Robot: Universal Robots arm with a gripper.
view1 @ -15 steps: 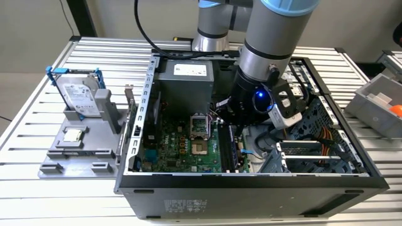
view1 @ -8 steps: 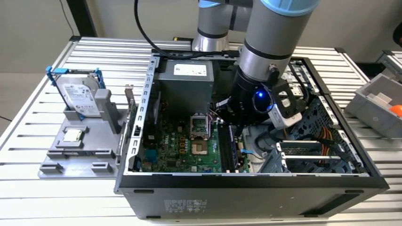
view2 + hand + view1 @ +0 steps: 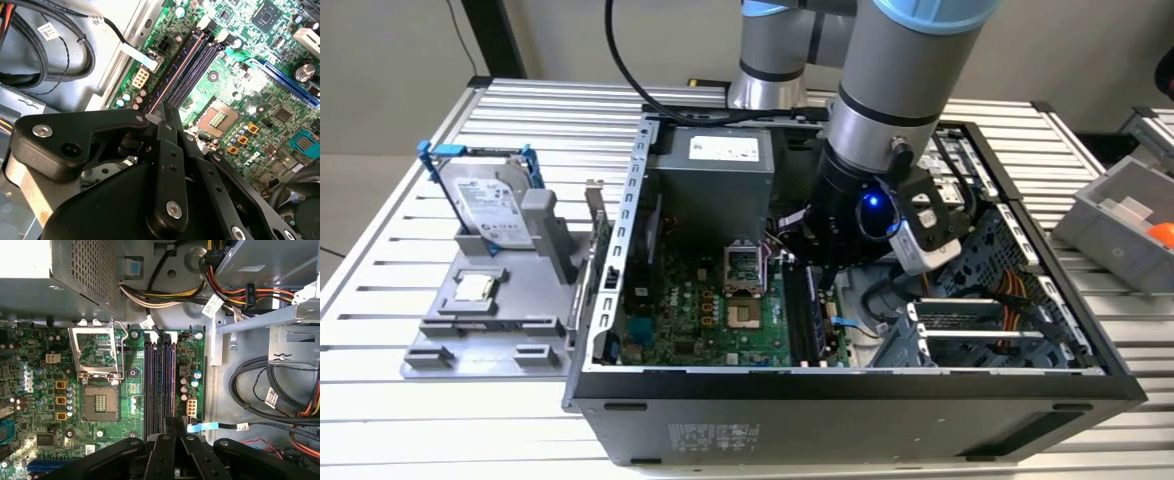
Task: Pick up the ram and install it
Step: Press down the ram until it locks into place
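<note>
Reaching inside open computer case (image 3: 854, 385), gripper (image 3: 172, 427) pinching ram (image 3: 172, 75) at motherboard (image 3: 100, 365) slots.

One open computer case (image 3: 854, 400), one motherboard (image 3: 707, 315), one hard drive (image 3: 491, 205), one grey holder (image 3: 487, 320) and one arm (image 3: 907, 90)

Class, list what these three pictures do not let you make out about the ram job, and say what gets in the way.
1. Exterior view: the arm hides only the far end of the slots, so no ram can be picked out there.
2. Both wrist views: the claw covers the slots' near end; whether it holds a ram cannot be told.
3. Exterior view: the chip on the stand is too small for detail.
</note>
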